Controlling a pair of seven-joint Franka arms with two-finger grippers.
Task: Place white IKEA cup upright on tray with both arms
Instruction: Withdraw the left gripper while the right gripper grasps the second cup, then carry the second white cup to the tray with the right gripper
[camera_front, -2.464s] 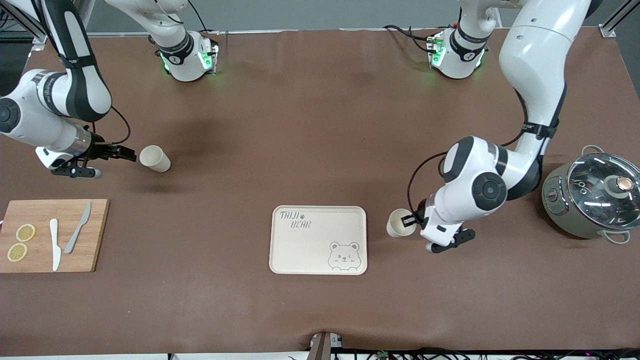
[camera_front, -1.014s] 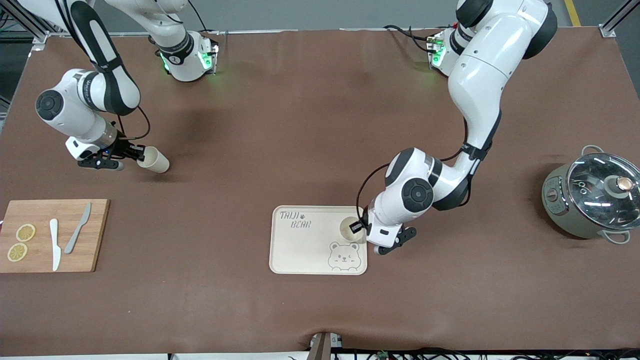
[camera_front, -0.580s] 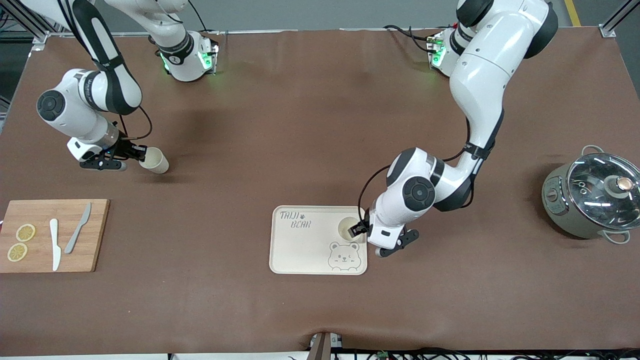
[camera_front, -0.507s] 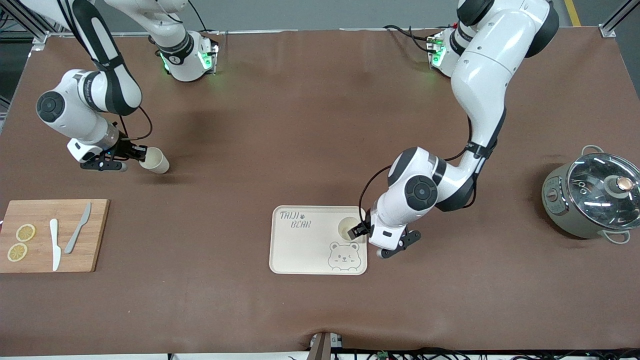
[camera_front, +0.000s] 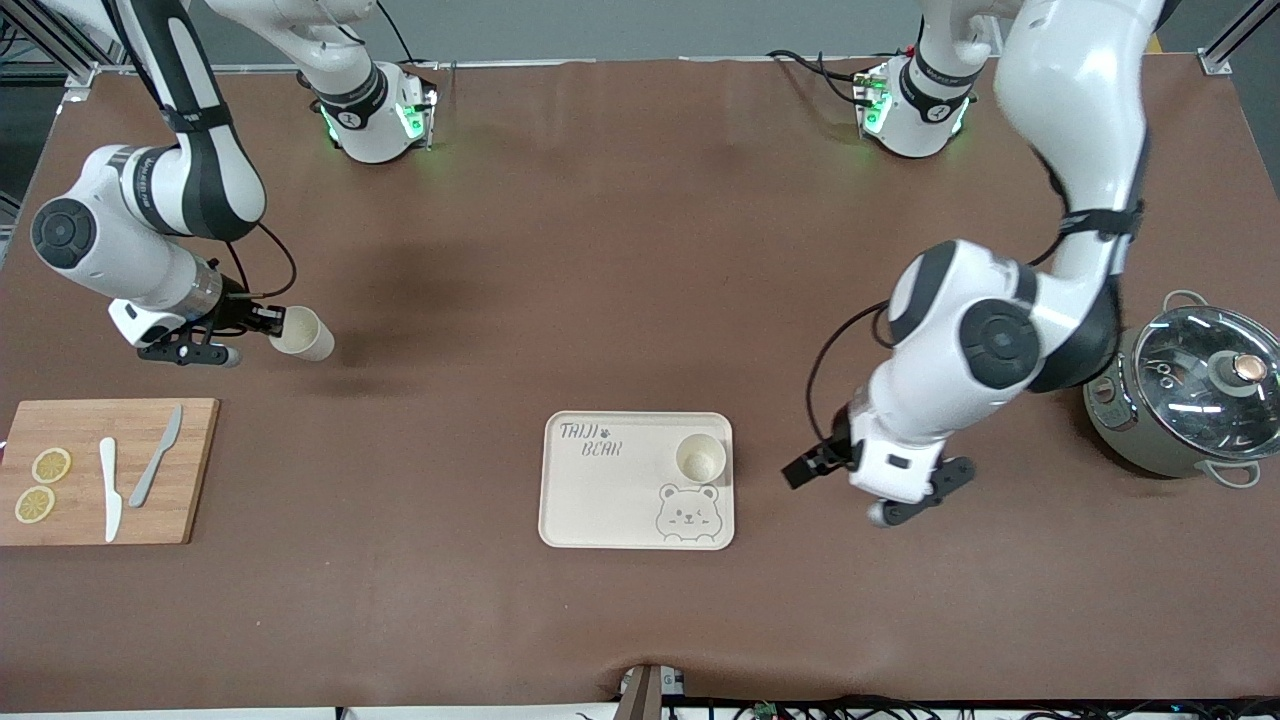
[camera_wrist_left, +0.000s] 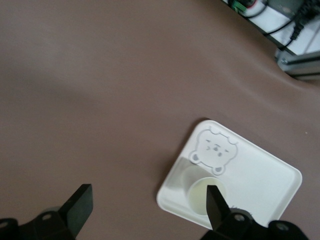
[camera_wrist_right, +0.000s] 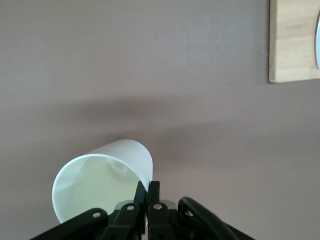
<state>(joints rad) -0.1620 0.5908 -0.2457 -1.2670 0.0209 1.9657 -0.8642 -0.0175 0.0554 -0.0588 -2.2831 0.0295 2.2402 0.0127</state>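
One cup (camera_front: 700, 459) stands upright on the tray (camera_front: 600, 500), mouth up, just above the bear drawing, toward the left arm's end. Left gripper (camera_front: 812, 466) hangs over bare table beside the tray, jaws wide, holding nothing, clear of that cup. Right gripper (camera_front: 262, 318) is pinched shut on the rim of a second cup (camera_front: 303, 333), which is tilted, near the board (camera_front: 190, 470); likely next for the tray.
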